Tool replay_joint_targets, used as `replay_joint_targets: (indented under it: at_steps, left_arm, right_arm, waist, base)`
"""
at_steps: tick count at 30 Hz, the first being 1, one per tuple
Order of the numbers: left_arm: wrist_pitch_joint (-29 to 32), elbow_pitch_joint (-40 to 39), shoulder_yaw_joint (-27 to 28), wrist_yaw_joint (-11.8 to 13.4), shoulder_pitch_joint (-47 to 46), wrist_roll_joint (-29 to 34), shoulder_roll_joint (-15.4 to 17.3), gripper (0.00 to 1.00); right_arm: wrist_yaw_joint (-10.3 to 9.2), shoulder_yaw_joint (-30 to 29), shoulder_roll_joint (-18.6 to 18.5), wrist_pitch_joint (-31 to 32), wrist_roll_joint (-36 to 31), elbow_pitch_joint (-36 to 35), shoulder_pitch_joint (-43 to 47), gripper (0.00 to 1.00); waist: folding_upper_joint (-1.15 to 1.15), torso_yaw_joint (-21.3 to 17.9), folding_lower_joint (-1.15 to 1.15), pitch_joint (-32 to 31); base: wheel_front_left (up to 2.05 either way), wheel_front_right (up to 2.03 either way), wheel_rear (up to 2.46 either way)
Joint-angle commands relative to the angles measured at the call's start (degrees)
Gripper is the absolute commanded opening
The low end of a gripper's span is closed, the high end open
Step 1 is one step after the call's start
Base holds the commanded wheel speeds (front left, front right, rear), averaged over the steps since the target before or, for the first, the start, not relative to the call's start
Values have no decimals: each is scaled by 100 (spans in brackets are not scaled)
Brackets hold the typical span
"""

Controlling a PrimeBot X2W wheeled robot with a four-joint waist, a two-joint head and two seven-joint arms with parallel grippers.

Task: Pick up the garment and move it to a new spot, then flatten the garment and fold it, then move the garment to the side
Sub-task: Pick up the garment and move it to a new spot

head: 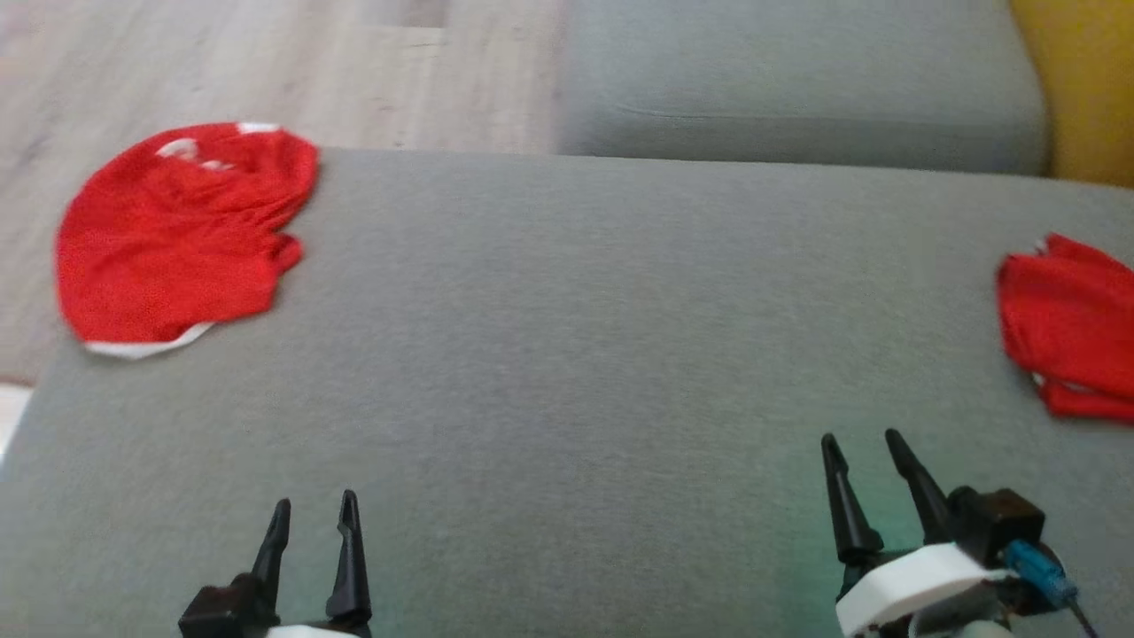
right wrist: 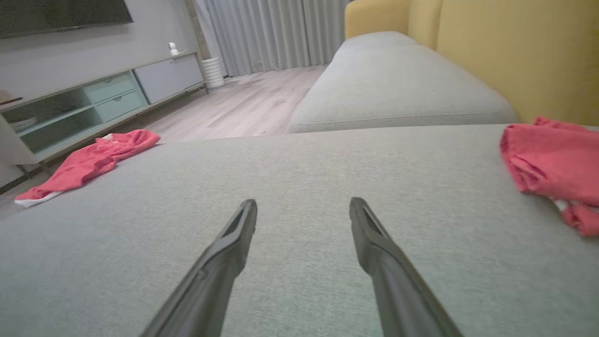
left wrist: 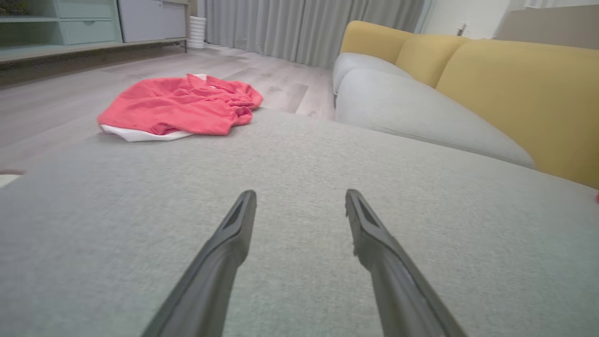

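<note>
Far left: red garment [head: 182, 235], white-trimmed, crumpled on the far-left corner of the grey cushion [head: 567, 354], its edge hanging out over the wood floor [head: 221, 62]. Lower left: left gripper [head: 314, 499], fingers spread, nothing between them, over bare cushion, well apart from the cloth. Lower right: right gripper [head: 861, 435], likewise spread and empty. Right edge: second red garment [head: 1067, 323], bunched on the cushion, cut off by the frame, untouched. Yellow backrest [head: 1076, 80] top right.
</note>
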Motion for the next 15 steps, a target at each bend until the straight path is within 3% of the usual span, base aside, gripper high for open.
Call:
replay_joint_targets:
  at_steps: [1, 9, 15]
  left_arm:
    - [-31, -125, 185, -8, -296, 54, 108, 100]
    - [23, -224, 240, 53, -216, 45, 249, 100]
    - [17, -344, 366, 136, -45, -11, 360, 100]
  right_arm:
    - [21, 168, -29, -58, 52, -197, -126, 100]
    - [21, 343, -29, -96, 156, -144, -147, 100]
    - [21, 557, -29, -116, 225, -80, -194, 100]
  waist:
    - [0, 434, 0, -46]
    - [0, 1534, 0, -155]
    - [0, 1924, 0, -221]
  base:
    - [0, 0, 0]
    - [0, 0, 0]
    - [0, 0, 0]
